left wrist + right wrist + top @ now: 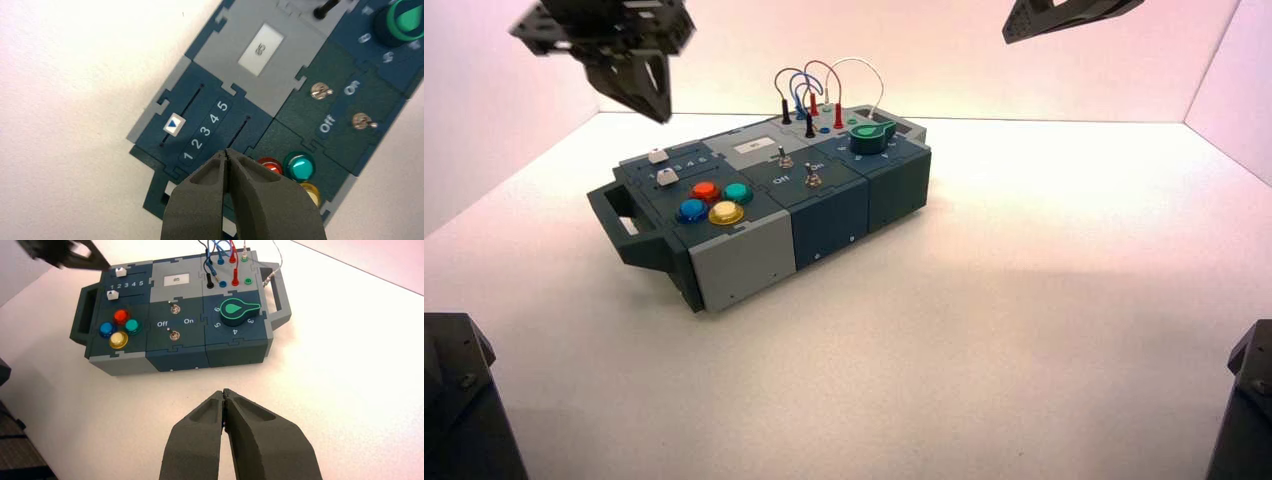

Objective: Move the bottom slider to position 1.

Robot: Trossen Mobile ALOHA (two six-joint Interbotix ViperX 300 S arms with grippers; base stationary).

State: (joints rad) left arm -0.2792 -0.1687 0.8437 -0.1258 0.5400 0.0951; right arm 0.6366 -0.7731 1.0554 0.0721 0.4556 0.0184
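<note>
The bottom slider (666, 177) is a small white knob on the box's left end, just behind the coloured buttons. In the right wrist view the bottom slider (112, 295) sits beside the numeral 1. My left gripper (657, 100) hangs above and behind that end of the box, clear of it. In its own view the left gripper (226, 151) is shut on nothing. Its fingers (200, 200) hide the bottom slider's knob, and only the far part of its track (240, 131) shows. The second white slider (174, 124) lies near 1 and 2.
My right gripper (223, 391) is shut and parked high at the back right (1064, 15), away from the box. Red (705, 189), teal (737, 192), blue (691, 210) and yellow (726, 212) buttons adjoin the sliders. Two toggle switches (785, 158), a green knob (871, 137) and plugged wires (814, 90) lie farther right.
</note>
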